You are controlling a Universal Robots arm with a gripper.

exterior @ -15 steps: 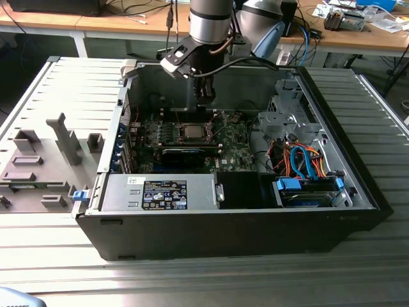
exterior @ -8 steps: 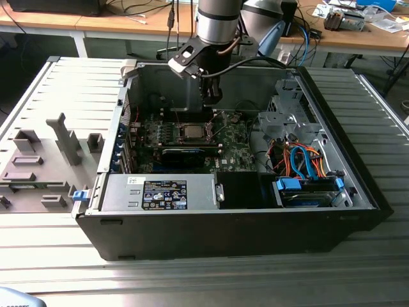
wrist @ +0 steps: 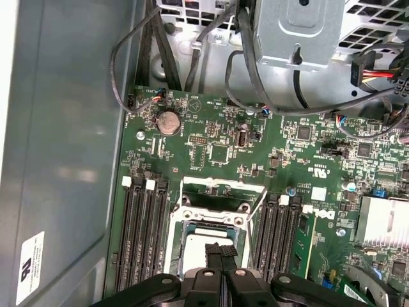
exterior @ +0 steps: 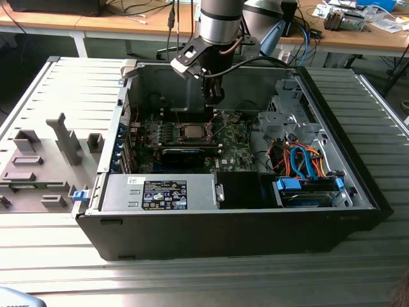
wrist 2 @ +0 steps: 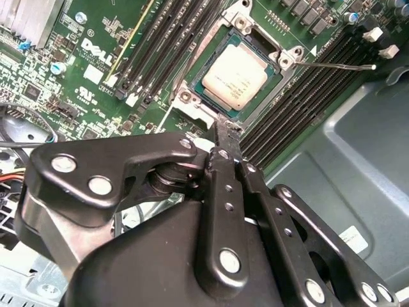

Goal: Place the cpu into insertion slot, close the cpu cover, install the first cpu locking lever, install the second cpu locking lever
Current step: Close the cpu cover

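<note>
The cpu (wrist 2: 234, 78) lies flat in its socket on the green motherboard, silvery top up; it is also seen as cpu (exterior: 192, 131) and cpu (wrist: 197, 245). The cpu cover (wrist 2: 279, 59), a silver frame, lies around it. One thin wire locking lever (wrist 2: 332, 64) sticks out from a socket corner over the memory slots. A second lever (wrist 2: 163, 119) angles off the opposite corner. My gripper (wrist 2: 223, 131) is shut with nothing in it, its tips just above the socket's edge. It hangs over the board as gripper (exterior: 213, 96), and its black fingertips (wrist: 220, 254) overlap the chip.
Black memory slots (wrist 2: 172, 38) flank the socket on both sides. A black graphics card (exterior: 182, 153) sits in front of it. A drive cage (exterior: 284, 118) with orange and blue cables (exterior: 300, 160) stands on the exterior view's right. Case walls (wrist: 64, 128) enclose the board.
</note>
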